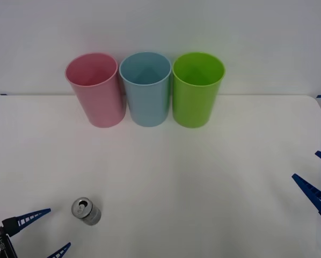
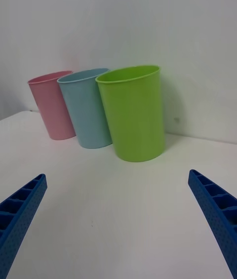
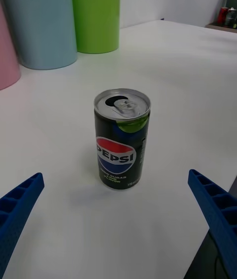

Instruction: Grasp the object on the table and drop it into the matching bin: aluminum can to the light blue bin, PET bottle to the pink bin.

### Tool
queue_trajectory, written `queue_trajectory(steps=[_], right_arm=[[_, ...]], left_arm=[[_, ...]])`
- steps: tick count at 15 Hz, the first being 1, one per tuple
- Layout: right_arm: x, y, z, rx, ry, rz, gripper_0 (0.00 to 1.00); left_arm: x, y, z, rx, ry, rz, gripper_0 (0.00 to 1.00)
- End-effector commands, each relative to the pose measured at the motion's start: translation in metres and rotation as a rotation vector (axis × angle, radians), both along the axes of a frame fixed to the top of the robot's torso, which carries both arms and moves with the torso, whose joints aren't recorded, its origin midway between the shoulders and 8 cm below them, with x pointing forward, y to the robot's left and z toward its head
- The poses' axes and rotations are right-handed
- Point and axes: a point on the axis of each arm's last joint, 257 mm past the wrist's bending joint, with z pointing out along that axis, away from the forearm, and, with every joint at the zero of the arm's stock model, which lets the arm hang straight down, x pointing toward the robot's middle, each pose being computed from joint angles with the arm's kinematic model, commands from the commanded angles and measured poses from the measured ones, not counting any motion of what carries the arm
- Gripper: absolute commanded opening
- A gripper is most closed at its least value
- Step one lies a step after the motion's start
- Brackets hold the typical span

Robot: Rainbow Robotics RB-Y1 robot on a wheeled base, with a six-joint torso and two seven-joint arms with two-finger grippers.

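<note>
While the front view looks down on the table (image 1: 203, 177), three cups stand in a row at its far edge: the pink bin (image 1: 96, 88), the light blue bin (image 1: 146, 87) touching it, then a lime green cup (image 1: 197, 88) just beside. The aluminum can (image 1: 86, 210) stands upright near the front-left corner, well apart from the bins. Left gripper (image 1: 42, 232) sits just left of the can, fingers spread, not touching it. Right gripper (image 1: 319, 180) is at the right edge, well away.

Right wrist view: right gripper (image 2: 118, 220) released, fingers wide, nothing between them; green cup (image 2: 133, 111) nearest, then blue (image 2: 86, 109), then pink (image 2: 52, 106).

Left wrist view: left gripper (image 3: 116, 220) released, the can (image 3: 121, 140) upright between and ahead of the fingers, untouched. Pull-tab top opened, dark Pepsi label. Bins stand behind it.
</note>
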Motion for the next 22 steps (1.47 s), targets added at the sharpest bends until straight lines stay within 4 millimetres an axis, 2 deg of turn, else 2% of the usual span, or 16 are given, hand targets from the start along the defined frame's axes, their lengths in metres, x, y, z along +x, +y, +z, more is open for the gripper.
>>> queue_trajectory(steps=[1,9,22], right_arm=[[0.0,0.0,0.0,0.0,0.0,0.0,1.0],[0.0,0.0,0.0,0.0,0.0,0.0,1.0],[0.0,0.0,0.0,0.0,0.0,0.0,1.0]], left_arm=[[0.008,-0.009,-0.004,0.004,-0.004,0.001,1.0],[0.028,-0.035,-0.027,0.0,0.009,-0.011,1.0],[0.057,-0.075,-0.034,-0.006,-0.012,-0.006,1.0]])
